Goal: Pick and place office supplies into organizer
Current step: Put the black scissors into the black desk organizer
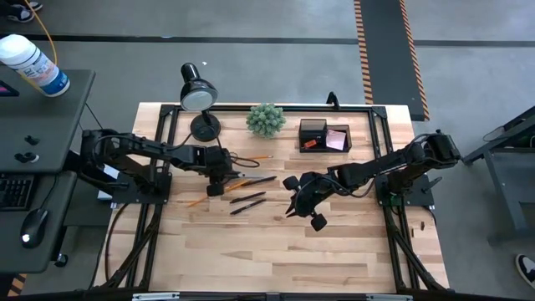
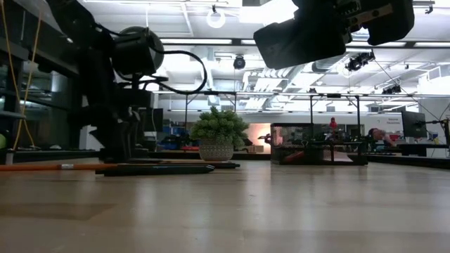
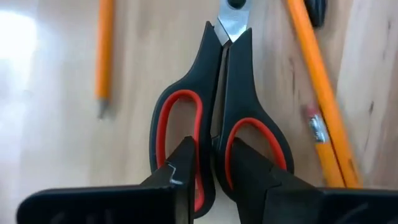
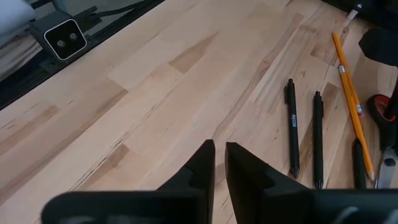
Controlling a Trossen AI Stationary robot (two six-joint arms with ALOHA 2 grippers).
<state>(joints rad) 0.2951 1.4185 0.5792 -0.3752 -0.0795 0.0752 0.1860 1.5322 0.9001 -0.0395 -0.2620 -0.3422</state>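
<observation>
1. Nearest the left wrist camera, the left gripper [image 3: 211, 163] straddles the red-handled scissors [image 3: 219, 118], its fingers [image 3: 181, 163] dipped into the handle loops (apart, not yet clamped).
2. The scissors lie flat on the surface [image 1: 334, 242], long axis running straight ahead of that gripper, blades pointing away, with pencils [image 3: 314, 93] alongside.
3. The right gripper [image 4: 219, 163] hovers with fingers nearly together, holding nothing, near the black pens [image 4: 292, 127].
4. The organizer [image 1: 324, 135] sits well apart at the far edge, holding a pink pad and something red.

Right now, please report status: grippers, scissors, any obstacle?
Left gripper down over scissors, fingers at the handles. Right gripper nearly closed, empty, above table. Pencil lies beside scissors.
</observation>
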